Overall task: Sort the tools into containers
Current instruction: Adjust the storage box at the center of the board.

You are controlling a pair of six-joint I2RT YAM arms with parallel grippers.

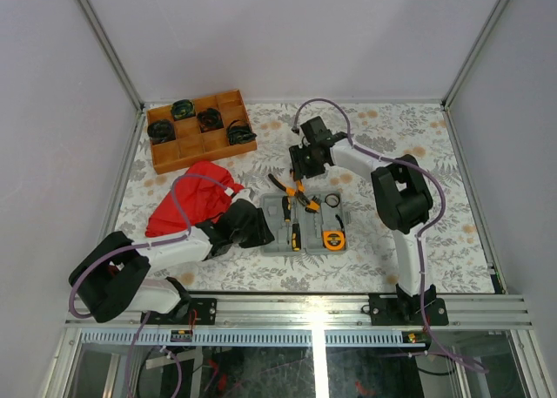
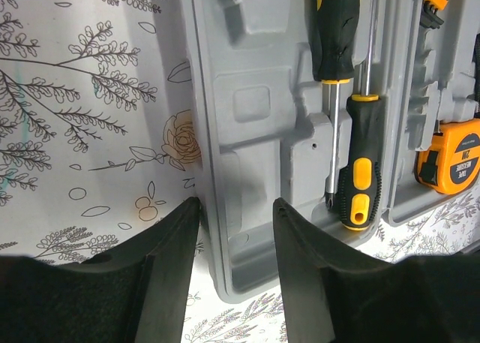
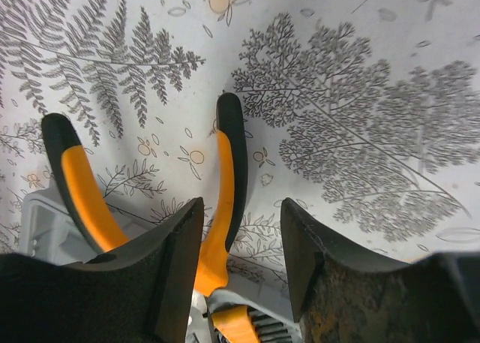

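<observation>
Directly above pliers at the tool case's far rim, right gripper stands spread; left gripper, also spread, straddles its left rim.

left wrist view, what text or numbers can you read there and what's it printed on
"2M": on the black label of the orange tape measure, printed sideways
"MEASURE": same label, small print; the word before it is too blurred to read
screwdrivers and grey case: no readable marks
</observation>
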